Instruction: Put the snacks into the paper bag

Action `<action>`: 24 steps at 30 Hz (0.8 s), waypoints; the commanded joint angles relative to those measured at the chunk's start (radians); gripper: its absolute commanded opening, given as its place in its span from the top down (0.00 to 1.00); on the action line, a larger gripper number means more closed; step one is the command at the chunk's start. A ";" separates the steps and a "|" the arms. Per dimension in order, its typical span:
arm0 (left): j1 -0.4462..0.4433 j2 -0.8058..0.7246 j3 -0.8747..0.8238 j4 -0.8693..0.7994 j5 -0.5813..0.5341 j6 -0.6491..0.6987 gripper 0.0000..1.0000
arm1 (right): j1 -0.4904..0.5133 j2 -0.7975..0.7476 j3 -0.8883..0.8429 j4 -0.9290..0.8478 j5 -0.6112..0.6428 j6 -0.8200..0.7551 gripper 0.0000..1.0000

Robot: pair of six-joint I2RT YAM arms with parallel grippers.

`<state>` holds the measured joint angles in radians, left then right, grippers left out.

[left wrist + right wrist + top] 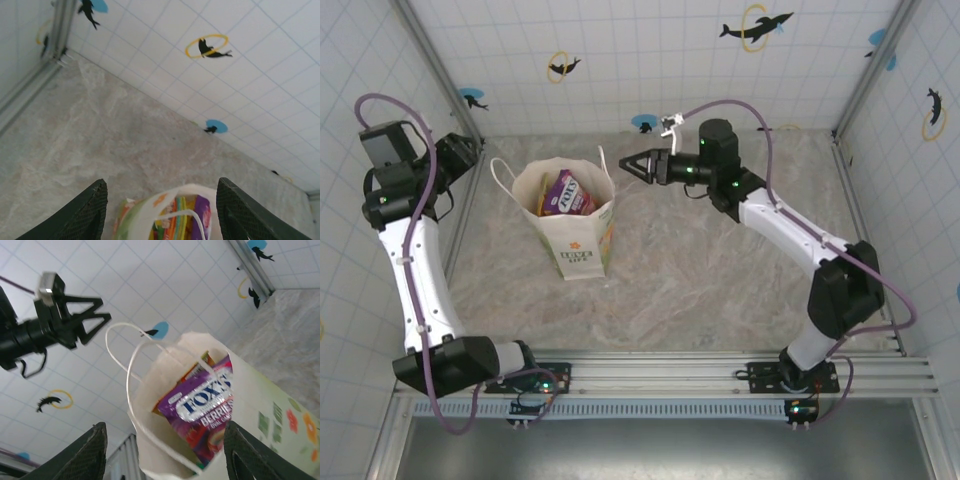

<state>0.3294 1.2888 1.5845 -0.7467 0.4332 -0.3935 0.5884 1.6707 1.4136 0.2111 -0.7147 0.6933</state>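
Marbled grey tabletop (720, 270) is enclosed by white tiled walls (650, 60) on which dolphin stickers (755, 27) are stuck. In the top external view, the paper bag (582, 240) is seen standing upright left of the table's middle, its mouth open and its printed logo turned toward the arms' bases. The snacks (560, 200) are seen inside it, a purple packet (570, 190) uppermost. The left gripper (468, 150) is seen to the left of the bag; its finger state cannot be told from here. The right gripper (628, 163) is pointed at the bag, close to its right rim.

In the left wrist view, the dark fingers (85, 212) are spread wide with nothing gripped between them. The bag's open mouth is framed below, with orange, yellow, green and purple packet edges visible inside.

In the right wrist view, the fingers (90, 455) are likewise spread and empty. The bag is seen beyond them, its thin loop handles (122, 365) raised, and the purple packet is lodged in it. Across the bag, the left gripper is seen with its fingers apart.
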 commanded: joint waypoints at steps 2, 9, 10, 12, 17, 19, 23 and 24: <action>0.010 -0.016 -0.051 0.025 0.195 -0.014 0.41 | 0.010 0.080 0.105 0.085 -0.063 0.149 0.36; 0.008 -0.045 -0.134 0.072 0.301 -0.046 0.42 | 0.039 0.175 0.212 0.101 -0.097 0.206 0.36; 0.008 -0.049 -0.144 0.072 0.312 -0.047 0.42 | 0.042 0.184 0.223 0.108 -0.102 0.215 0.36; 0.009 -0.057 -0.162 0.074 0.333 -0.048 0.44 | 0.051 0.200 0.241 0.120 -0.106 0.227 0.37; 0.009 -0.086 -0.211 0.125 0.361 -0.067 0.52 | 0.065 0.241 0.290 0.125 -0.114 0.244 0.38; 0.009 -0.087 -0.239 0.164 0.398 -0.088 0.57 | 0.068 0.252 0.305 0.126 -0.111 0.250 0.39; 0.008 -0.083 -0.257 0.197 0.415 -0.101 0.63 | 0.068 0.265 0.322 0.130 -0.106 0.255 0.46; 0.008 -0.084 -0.258 0.201 0.417 -0.102 0.64 | 0.068 0.266 0.324 0.129 -0.105 0.254 0.48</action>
<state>0.3340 1.2133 1.3357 -0.6025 0.8043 -0.4755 0.6537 1.9175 1.6840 0.2981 -0.8124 0.9398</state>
